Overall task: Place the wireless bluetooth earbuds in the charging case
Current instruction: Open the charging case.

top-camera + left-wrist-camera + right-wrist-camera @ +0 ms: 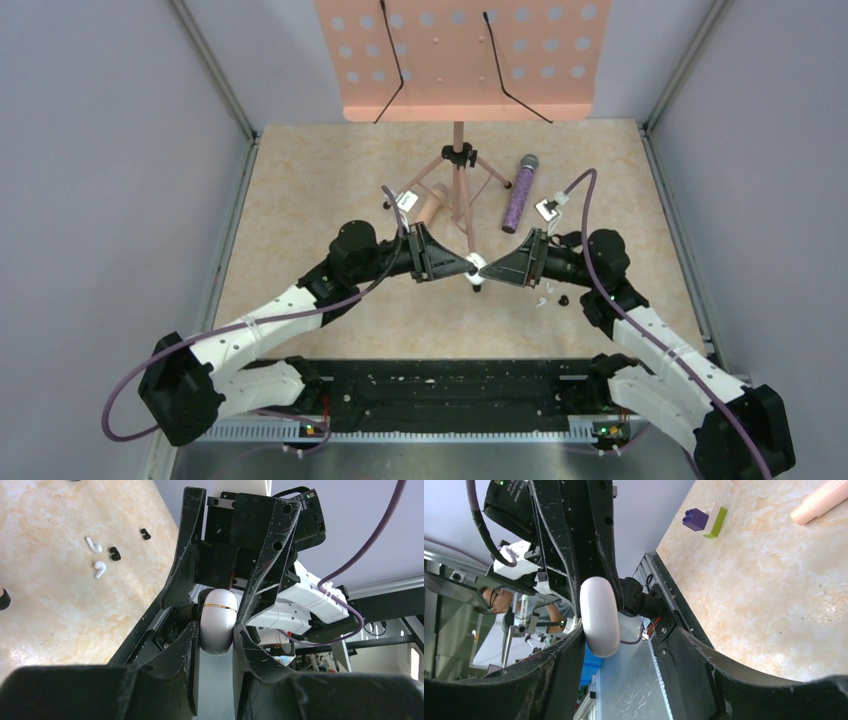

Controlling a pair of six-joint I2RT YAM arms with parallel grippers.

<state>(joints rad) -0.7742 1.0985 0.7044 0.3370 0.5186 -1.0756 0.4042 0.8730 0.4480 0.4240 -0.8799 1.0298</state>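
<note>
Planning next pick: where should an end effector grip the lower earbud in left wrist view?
Probably across the stem of the earbud, straight down from above: it lies flat on the table, so only its sides are open.

two earbuds (100,569), one white case (218,622), one microphone (520,192), one stand (460,60)
</note>
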